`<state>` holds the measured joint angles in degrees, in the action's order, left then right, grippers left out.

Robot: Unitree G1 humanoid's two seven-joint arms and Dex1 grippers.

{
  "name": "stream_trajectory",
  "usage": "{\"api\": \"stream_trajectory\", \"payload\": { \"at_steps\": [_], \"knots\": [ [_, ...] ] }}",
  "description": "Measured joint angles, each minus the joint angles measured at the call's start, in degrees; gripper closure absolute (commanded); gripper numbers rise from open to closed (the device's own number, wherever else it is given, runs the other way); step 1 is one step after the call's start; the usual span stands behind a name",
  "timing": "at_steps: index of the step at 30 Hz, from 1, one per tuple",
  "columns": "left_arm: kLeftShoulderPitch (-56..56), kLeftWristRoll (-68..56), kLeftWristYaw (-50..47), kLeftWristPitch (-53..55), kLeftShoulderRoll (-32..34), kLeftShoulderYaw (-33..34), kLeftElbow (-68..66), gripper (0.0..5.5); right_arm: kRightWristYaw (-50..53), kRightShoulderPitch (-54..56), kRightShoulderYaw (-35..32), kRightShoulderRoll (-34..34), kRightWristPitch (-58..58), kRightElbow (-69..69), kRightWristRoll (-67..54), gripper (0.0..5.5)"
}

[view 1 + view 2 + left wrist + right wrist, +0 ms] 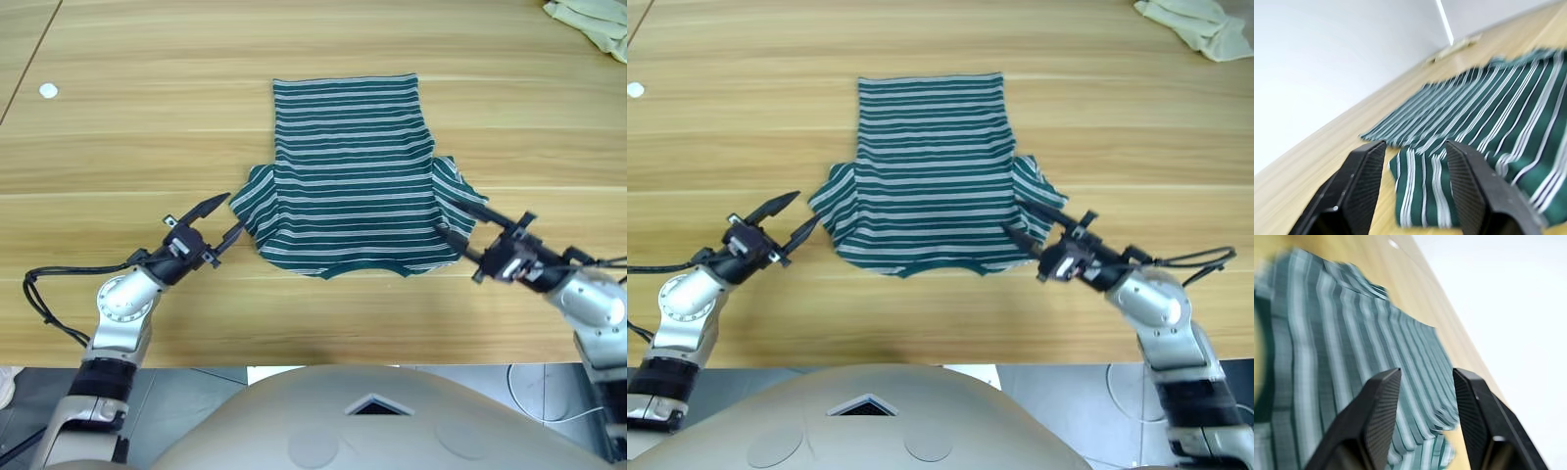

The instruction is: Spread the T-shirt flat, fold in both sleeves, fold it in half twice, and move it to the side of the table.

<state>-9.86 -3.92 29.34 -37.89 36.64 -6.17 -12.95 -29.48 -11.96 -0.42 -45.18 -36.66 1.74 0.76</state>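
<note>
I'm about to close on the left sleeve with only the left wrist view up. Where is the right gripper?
Observer: The right gripper is open at the near edge of the T-shirt's right sleeve. I cannot tell if it touches.
Operator: Is that sleeve folded in?
Observer: No. It sticks out from the body, like the left sleeve beside your open left gripper.
Operator: Which way does the shirt lie?
Observer: The collar faces the robot and the hem lies on the far side.

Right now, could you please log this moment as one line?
green white-striped T-shirt: spread, sleeves unfolded | left fingers: open | right fingers: open
</note>
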Motion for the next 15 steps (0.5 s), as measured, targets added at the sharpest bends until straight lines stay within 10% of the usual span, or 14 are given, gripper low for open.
{"api": "stream_trajectory", "payload": {
  "at_steps": [5, 15],
  "knots": [
    [8.9, 31.4, -12.8, 6.0, 5.0, -3.6, -6.5, 3.23, 5.4, 14.9, 2.4, 5.9, -2.4, -15.2, 8.0, 3.54],
    [9.9, 39.6, -14.2, 6.9, 10.4, -7.2, -3.5, 3.23, 10.5, 17.9, 3.0, 6.2, -9.1, -27.3, 13.4, 3.54]
  ]
}}
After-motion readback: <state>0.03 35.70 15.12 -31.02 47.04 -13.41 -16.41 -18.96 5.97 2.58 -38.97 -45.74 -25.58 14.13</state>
